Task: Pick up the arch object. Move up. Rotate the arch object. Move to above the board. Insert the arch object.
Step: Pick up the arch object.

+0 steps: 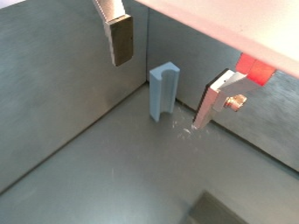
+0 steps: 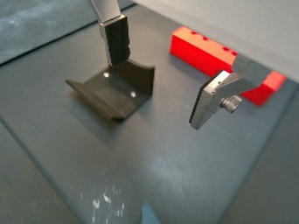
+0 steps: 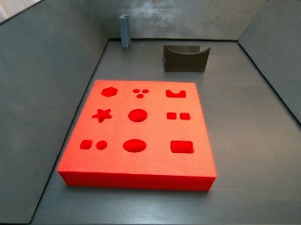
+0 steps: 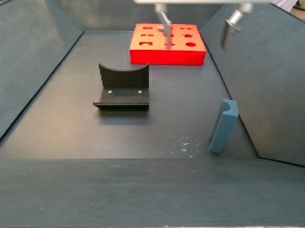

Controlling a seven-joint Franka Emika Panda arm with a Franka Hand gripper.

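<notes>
Gripper (image 4: 199, 18) hangs high at the top edge in a side view, over the floor, clear of the board (image 4: 167, 55). Its jaws are spread wide and hold nothing. In both wrist views the two fingers (image 1: 121, 42) (image 2: 115, 39) touch nothing, with floor showing between them. The arch (image 3: 185, 58) sits on the floor in the upper middle of a side view, past the board's (image 3: 141, 171) far edge and apart from it, notch upward. Open floor rings the arch (image 4: 121, 87) on all sides. A light blue rod (image 3: 123, 29) stands upright in the upper left, by the back wall. Grey walls (image 3: 53, 79) close in left and right, leaving a narrow lane left of the board and a wide one right of it.
</notes>
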